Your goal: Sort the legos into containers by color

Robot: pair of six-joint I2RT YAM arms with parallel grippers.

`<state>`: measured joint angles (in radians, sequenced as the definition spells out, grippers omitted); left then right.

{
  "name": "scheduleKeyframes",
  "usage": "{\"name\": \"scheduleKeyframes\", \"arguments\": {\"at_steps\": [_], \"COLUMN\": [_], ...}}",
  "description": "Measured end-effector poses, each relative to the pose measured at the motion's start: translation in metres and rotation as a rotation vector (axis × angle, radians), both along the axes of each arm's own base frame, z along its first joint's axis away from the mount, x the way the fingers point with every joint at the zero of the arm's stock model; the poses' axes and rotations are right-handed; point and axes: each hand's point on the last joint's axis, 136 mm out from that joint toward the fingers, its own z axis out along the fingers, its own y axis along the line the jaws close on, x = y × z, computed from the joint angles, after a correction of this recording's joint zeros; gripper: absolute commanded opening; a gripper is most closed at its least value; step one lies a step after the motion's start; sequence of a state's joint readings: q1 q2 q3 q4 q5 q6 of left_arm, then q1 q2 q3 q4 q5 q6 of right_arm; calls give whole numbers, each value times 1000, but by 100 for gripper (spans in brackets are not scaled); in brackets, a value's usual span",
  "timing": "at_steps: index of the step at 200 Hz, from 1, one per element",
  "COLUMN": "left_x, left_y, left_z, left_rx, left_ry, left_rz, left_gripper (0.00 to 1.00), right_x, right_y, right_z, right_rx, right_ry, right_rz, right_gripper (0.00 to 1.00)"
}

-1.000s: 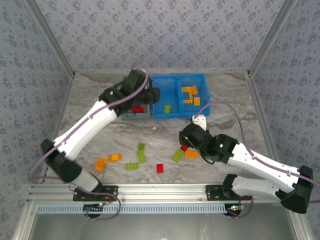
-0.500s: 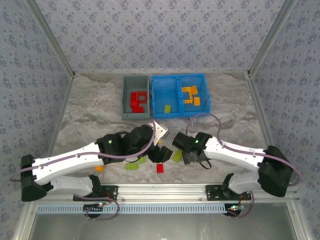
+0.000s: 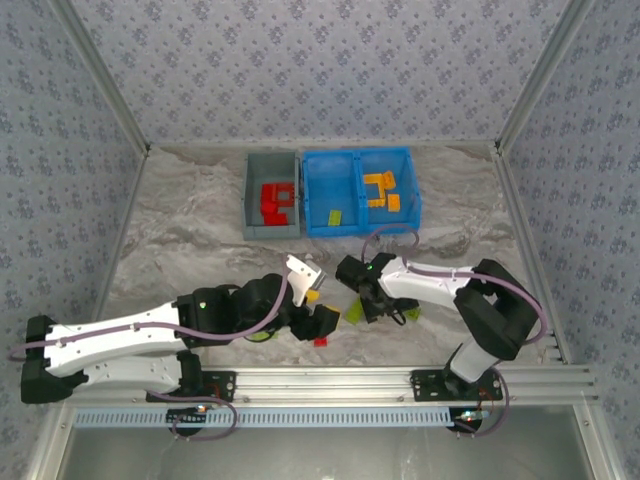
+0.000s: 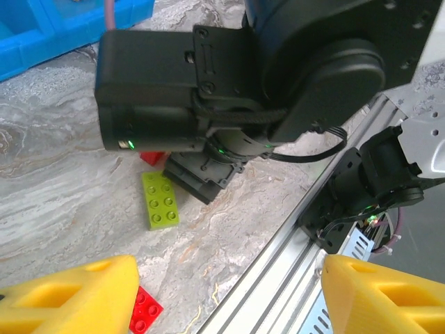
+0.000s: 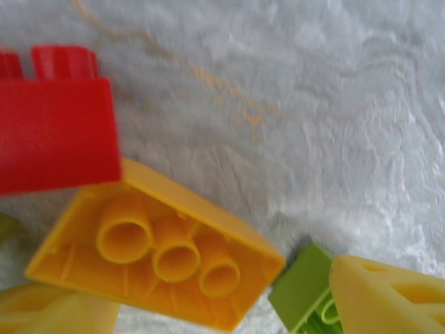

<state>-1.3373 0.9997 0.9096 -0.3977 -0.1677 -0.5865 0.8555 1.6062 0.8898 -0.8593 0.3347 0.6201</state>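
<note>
Where loose legos (image 3: 355,311) lie in front of the blue containers (image 3: 360,152), we see an upturned orange brick (image 5: 160,257) between the right gripper's (image 5: 222,306) parted fingers. Also before those containers, the left gripper's (image 4: 226,296) jaws stand apart, empty.

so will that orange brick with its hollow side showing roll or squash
Probably stiff and light: the orange brick looks like hollow moulded plastic. Flat faces, so unlikely to roll. It seems tilted against the red brick, so may tip.
</note>
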Motion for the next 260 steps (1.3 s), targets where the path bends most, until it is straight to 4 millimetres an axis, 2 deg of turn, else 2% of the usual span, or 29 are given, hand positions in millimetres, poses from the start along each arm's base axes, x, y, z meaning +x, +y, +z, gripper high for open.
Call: {"name": "scheduleKeyframes", "arguments": {"at_steps": [20, 49, 83, 118, 142, 181, 201, 221, 244, 260], "left_x": [1, 2, 3, -2, -2, 7, 10, 14, 20, 29], "left_y": [-3, -7, -13, -18, -15, 1, 5, 6, 7, 4], "left_z": [-5, -11, -8, -6, -21, -51, -57, -53, -49, -37], "left_rx": [13, 27, 2, -33, -36, -52, -71, -97, -98, -109], "left_ry": [1, 6, 12, 26, 42, 91, 115, 122, 109, 106], "left_rz": [2, 5, 8, 10, 41, 161, 207, 240, 270, 295], "left_gripper": [70, 70, 70, 71, 73, 80, 85, 92, 97, 99], "right_x": [17, 28, 34, 30, 29, 27, 29, 37, 68, 97], "right_y": [2, 1, 5, 8, 3, -3, -8, -16, -25, -30], "right_z": [-1, -5, -8, -10, -9, -4, 17, 51, 100, 128], "right_rx": [38, 101, 162, 253, 303, 321, 339, 364, 400, 411], "right_ry": [-16, 8, 16, 1, -10, -31, -91, -186, -326, -404], "right_rz": [-21, -47, -57, -90, -128, -156, -164, -180, -214, -235], "right_gripper": [78, 68, 52, 38, 32, 25, 24, 24, 25, 25]}}
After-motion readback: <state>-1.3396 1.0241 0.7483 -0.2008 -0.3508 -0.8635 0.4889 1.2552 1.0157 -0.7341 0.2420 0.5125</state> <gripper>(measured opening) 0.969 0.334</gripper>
